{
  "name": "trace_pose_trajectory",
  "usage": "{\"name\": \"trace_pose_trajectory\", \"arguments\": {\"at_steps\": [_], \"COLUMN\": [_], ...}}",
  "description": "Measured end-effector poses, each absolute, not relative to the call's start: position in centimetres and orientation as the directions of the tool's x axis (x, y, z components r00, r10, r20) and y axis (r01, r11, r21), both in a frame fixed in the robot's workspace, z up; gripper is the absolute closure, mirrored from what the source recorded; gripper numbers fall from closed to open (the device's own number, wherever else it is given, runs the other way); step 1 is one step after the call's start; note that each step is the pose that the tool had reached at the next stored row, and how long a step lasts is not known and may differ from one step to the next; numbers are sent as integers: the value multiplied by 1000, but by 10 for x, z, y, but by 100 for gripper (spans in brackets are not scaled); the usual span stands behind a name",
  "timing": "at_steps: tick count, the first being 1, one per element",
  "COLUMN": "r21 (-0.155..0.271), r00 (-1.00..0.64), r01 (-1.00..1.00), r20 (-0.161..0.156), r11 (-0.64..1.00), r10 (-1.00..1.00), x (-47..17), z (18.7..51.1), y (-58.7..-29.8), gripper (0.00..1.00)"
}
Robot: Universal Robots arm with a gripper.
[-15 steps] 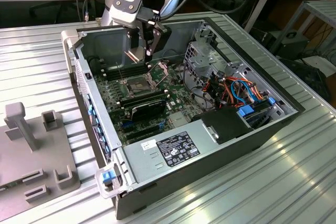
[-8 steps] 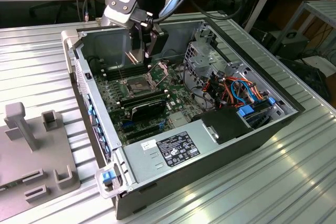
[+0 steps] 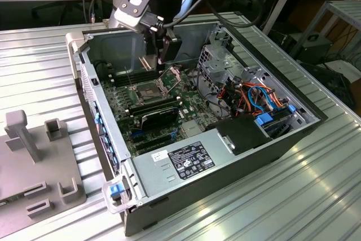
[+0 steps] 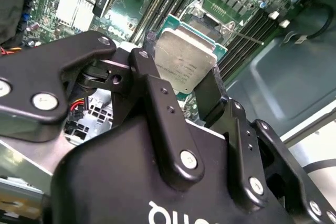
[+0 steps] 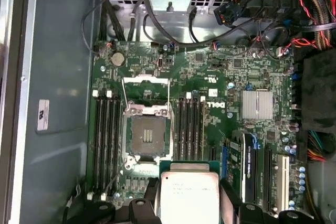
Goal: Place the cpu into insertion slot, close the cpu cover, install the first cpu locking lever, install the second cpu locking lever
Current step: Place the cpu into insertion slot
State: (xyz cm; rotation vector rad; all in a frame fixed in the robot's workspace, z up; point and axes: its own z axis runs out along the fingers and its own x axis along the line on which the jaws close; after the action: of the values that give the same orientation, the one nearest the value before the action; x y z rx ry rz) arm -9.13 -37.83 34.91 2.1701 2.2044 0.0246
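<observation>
My gripper [image 3: 153, 59] hangs inside the open computer case, shut on the cpu [image 3: 149, 62], a flat square chip with a silver-grey top. In both wrist views the cpu [image 5: 189, 196] [image 4: 186, 59] sits between the two black fingers [image 4: 155, 85]. The insertion slot [image 5: 148, 136] [image 3: 145, 92] lies bare and dark on the green board, a short way below and apart from the chip. The cpu cover [image 5: 147, 110] [image 3: 172, 76] is swung open, standing up at the slot's far edge.
Long black memory slots [image 5: 105, 140] flank the socket on both sides. A silver heat sink [image 5: 256, 104], bundled cables [image 3: 256, 97], a metal drive cage [image 3: 217, 60] and the power supply [image 3: 189, 159] crowd the case. A grey fixture [image 3: 34, 156] lies at the exterior view's left.
</observation>
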Motion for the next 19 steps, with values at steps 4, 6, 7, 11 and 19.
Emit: {"name": "trace_pose_trajectory", "arguments": {"at_steps": [4, 6, 7, 11, 19], "r21": [45, 45, 45, 45, 45], "r00": [11, 19, 19, 21, 21], "r01": [999, 999, 999, 999, 999], "r20": [-23, -23, -23, -23, -23], "r11": [-10, -18, -18, -20, -20], "r10": [1000, 1000, 1000, 1000, 1000], "x": [-90, -90, -90, -90, -90], "z": [347, 347, 347, 346, 346], "y": [-378, -378, -378, -378, -376], "gripper": [45, 45, 45, 45, 45]}}
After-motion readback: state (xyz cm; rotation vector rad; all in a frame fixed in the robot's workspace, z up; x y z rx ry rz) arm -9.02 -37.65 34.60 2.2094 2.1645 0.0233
